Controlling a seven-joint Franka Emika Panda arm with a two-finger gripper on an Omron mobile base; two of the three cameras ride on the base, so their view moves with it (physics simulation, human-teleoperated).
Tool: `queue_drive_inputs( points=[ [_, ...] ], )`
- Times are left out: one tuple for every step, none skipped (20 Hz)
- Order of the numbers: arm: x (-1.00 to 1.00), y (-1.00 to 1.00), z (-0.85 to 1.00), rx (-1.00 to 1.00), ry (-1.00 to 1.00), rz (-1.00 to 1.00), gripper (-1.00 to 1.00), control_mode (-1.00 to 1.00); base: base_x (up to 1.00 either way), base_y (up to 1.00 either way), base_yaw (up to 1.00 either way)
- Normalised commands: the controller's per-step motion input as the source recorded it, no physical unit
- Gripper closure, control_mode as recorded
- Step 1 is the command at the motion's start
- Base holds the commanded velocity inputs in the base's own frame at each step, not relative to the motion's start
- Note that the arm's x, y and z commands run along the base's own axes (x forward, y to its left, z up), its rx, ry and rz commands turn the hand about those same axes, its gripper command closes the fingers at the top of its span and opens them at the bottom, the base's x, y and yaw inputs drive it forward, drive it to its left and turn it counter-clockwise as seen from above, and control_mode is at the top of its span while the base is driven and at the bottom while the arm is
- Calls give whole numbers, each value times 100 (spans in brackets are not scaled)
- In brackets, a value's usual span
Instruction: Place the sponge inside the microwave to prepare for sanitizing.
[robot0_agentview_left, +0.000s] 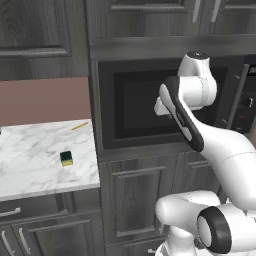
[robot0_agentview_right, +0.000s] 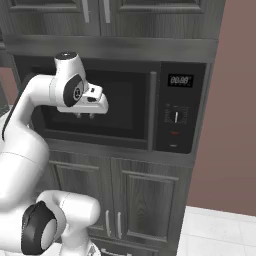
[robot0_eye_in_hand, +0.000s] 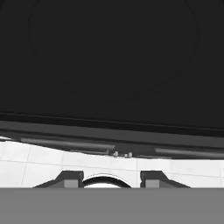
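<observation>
The sponge (robot0_agentview_left: 66, 158), a small block with a dark green top over yellow, lies on the marble counter (robot0_agentview_left: 30, 165) left of the microwave. The microwave (robot0_agentview_left: 145, 105) (robot0_agentview_right: 125, 107) is built into dark cabinets, its black glass door shut and its vertical bar handle (robot0_agentview_right: 152, 110) on the right. My gripper (robot0_agentview_right: 85, 116) hangs in front of the door glass, fingers pointing down, far right of and above the sponge. In the hand view the gripper (robot0_eye_in_hand: 110, 179) stands open with nothing between its fingertips, under the dark door (robot0_eye_in_hand: 112, 65).
A thin yellow-orange stick (robot0_agentview_left: 79, 125) lies at the back of the counter. The black control panel (robot0_agentview_right: 177, 107) sits right of the handle. Dark cabinet doors (robot0_agentview_right: 145, 205) stand below the microwave, and a reddish-brown wall (robot0_agentview_right: 235, 100) rises to the right.
</observation>
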Motion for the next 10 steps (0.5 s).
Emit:
queue_drive_inputs(
  points=[
    [-1, 0, 0, 0, 0, 0, -100, -100, 0, 0, 0],
    [-6, 0, 0, 0, 0, 0, -100, -100, 0, 0, 0],
    [-14, 0, 0, 0, 0, 0, -100, -100, 0, 0, 0],
    [-23, 0, 0, 0, -1, 0, -100, -100, 0, 0, 0],
    [-27, 0, 0, 0, -2, 0, -100, -100, 0, 0, 0],
    [-28, 0, 0, 0, -2, 0, -100, -100, 0, 0, 0],
    [-35, 0, 0, 0, -3, 0, -100, -100, 0, 0, 0],
    [-39, 0, 0, 0, -3, 0, -100, -100, 0, 0, 0],
    [-47, 0, 4, 0, -5, 0, -100, -100, 0, 0, 0],
    [-56, 0, 10, 0, -10, 0, -100, -100, 0, 0, 0]
  ],
)
